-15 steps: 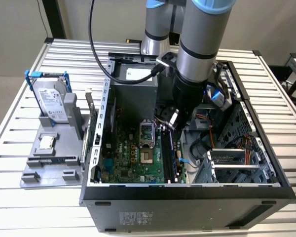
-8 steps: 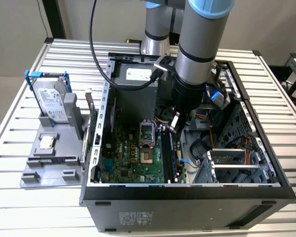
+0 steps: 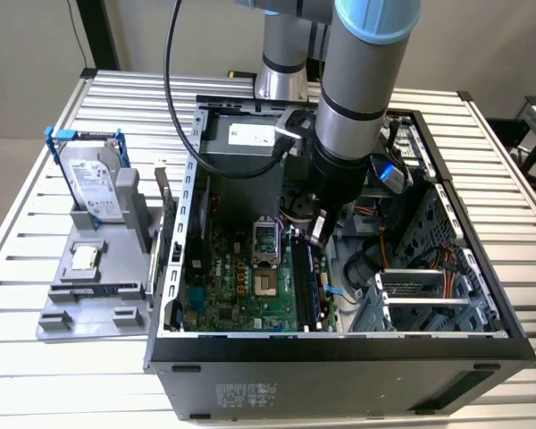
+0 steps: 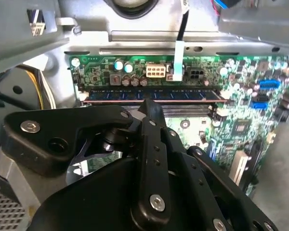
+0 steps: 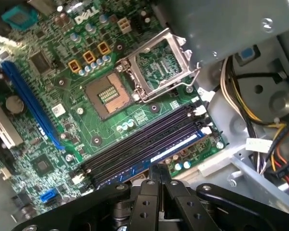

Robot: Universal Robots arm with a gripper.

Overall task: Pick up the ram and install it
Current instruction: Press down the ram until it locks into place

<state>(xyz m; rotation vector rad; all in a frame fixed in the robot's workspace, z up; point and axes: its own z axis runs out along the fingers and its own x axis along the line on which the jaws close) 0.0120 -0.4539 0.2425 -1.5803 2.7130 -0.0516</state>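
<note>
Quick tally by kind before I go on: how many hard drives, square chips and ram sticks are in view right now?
Hard drives: 1, standing in the grey stand
Square chips: 1, lying on the stand
Ram sticks: 1, in a slot on the green board, at the gripper tip
Total: 3

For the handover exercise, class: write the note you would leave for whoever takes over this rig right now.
Hand: shut, fingers together, low inside the open computer case, right above the memory slots.
Ram: standing in the slot nearest the hand, next to the empty black slots on the motherboard. In the second wrist view the fingertip sits at the ram's top edge; contact cannot be confirmed.
Done: ram picked up and placed in its slot.
Left: full seating cannot be judged, so check the end latches.
</note>
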